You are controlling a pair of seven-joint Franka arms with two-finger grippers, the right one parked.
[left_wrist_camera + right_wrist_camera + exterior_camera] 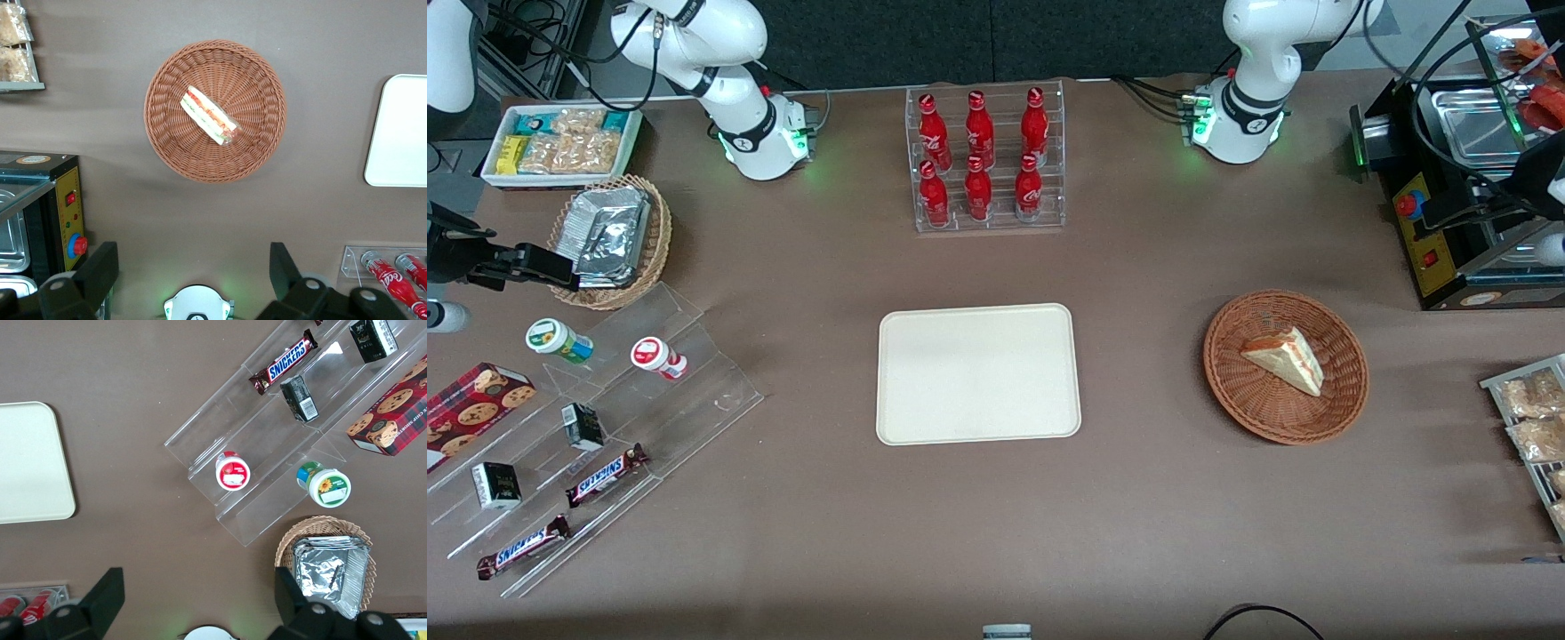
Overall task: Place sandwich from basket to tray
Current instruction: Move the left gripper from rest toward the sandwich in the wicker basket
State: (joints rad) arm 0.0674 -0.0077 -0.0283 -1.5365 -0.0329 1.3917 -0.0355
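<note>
On the brown table (1138,498), the cream tray (978,373) lies flat at the middle, nearer the front camera than the rack of red bottles (985,160). Toward the working arm's end sits the round wicker basket (1286,366), well apart from the tray. The sandwich (1285,359) lies in the basket, its striped filling side showing. The gripper (193,277) hangs high above the table beside the basket, fingers (100,267) spread wide and holding nothing

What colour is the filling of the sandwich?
Orange-red and pale green, between white bread; the sandwich shows it best in the left wrist view.
</note>
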